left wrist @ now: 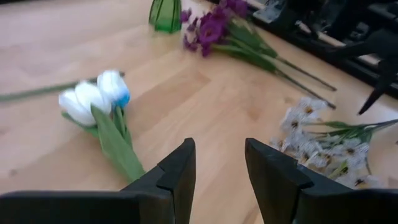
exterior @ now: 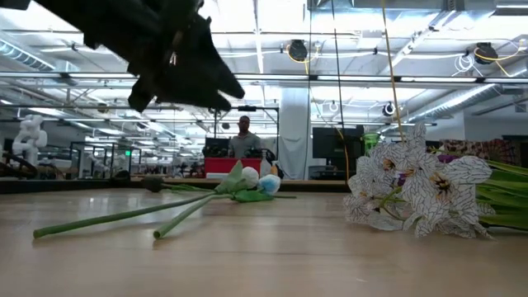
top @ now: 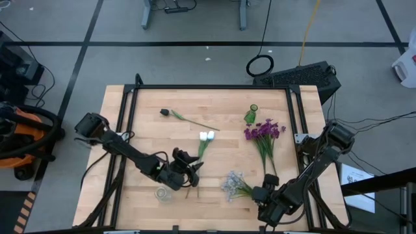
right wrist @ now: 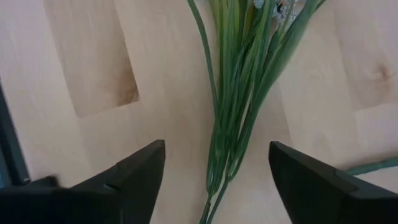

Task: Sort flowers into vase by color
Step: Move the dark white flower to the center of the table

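Note:
Two white tulip buds (top: 207,136) lie mid-table, their long stems (exterior: 124,216) flat on the wood and running toward the near edge. My left gripper (left wrist: 219,149) hangs open above those stem ends (top: 188,172), with bare wood showing between its fingers. A pale small-blossom sprig (top: 232,184) lies near the front. My right gripper (right wrist: 217,149) points down over its green stems (right wrist: 233,118), open wide with a finger on either side, not touching. Purple flowers (top: 263,131) lie beside a green vase (top: 251,115). A dark flower (top: 166,112) lies at the far left.
A small clear glass (top: 162,194) stands near the front edge, left of my left gripper. A black frame rail (top: 214,86) borders the table's far side. In the low view, a person (exterior: 244,136) stands in the room far behind the table.

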`<state>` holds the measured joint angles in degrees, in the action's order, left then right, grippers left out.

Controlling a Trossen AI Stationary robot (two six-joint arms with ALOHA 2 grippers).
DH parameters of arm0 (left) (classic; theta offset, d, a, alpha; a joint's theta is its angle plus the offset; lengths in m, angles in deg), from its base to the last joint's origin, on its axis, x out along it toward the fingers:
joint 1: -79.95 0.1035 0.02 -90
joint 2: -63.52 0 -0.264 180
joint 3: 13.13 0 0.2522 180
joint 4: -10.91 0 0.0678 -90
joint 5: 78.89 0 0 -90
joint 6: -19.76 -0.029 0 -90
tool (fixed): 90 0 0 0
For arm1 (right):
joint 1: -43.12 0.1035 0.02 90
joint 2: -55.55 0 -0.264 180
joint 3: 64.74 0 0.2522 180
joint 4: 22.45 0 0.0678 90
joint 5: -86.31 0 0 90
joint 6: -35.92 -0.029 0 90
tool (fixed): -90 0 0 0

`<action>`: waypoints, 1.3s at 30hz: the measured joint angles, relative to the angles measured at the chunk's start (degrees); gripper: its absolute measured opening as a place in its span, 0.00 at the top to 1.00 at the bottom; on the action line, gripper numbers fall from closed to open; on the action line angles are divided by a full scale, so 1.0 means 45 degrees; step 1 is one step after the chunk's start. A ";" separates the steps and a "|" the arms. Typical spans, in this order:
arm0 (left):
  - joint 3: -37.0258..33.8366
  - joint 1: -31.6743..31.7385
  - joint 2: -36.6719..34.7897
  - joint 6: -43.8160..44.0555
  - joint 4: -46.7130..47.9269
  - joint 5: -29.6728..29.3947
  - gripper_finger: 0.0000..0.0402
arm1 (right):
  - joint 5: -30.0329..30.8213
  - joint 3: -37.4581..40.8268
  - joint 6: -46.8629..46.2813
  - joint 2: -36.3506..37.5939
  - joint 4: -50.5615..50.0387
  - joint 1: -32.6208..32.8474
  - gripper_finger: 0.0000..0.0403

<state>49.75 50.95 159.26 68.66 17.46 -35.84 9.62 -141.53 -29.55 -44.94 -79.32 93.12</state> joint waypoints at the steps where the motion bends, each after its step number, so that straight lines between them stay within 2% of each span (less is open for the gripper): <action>1: 0.0000 0.0000 -0.0101 -0.0138 0.0016 0.0004 0.64 | 0.0007 0.0000 0.0000 -0.0065 0.0004 -0.0007 0.29; 9: 0.0000 0.0010 -0.0403 -0.0972 0.0003 -0.0006 0.64 | 0.0672 0.0000 0.0044 -0.0542 0.0058 -0.0201 0.26; 14: 0.0000 0.0010 -0.0403 -0.0983 0.0026 -0.0011 0.64 | 0.0289 0.0000 0.0122 -0.0851 0.0359 -0.0462 0.31; 21: 0.0000 0.0010 -0.0403 -0.1058 0.0032 -0.0015 0.64 | 0.0336 0.0000 0.0059 -0.1003 0.0547 -0.0751 0.51; 32: 0.0000 0.0010 -0.0403 -0.1069 0.0032 -0.0035 0.64 | 0.0459 0.0000 -0.0306 -0.1003 0.0689 -0.1113 0.96; 34: 0.0000 0.0010 -0.0403 -0.1064 0.0032 -0.0034 0.64 | 0.0463 0.0000 -0.0326 -0.0999 0.0757 -0.1127 0.98; 39: 0.0000 0.0010 -0.0403 -0.1059 0.0032 -0.0003 0.64 | 0.0459 0.0000 -0.0841 -0.0882 0.1224 -0.1137 0.96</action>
<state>49.75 51.00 157.45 63.90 17.60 -35.86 11.69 -141.53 -33.33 -48.91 -73.81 88.01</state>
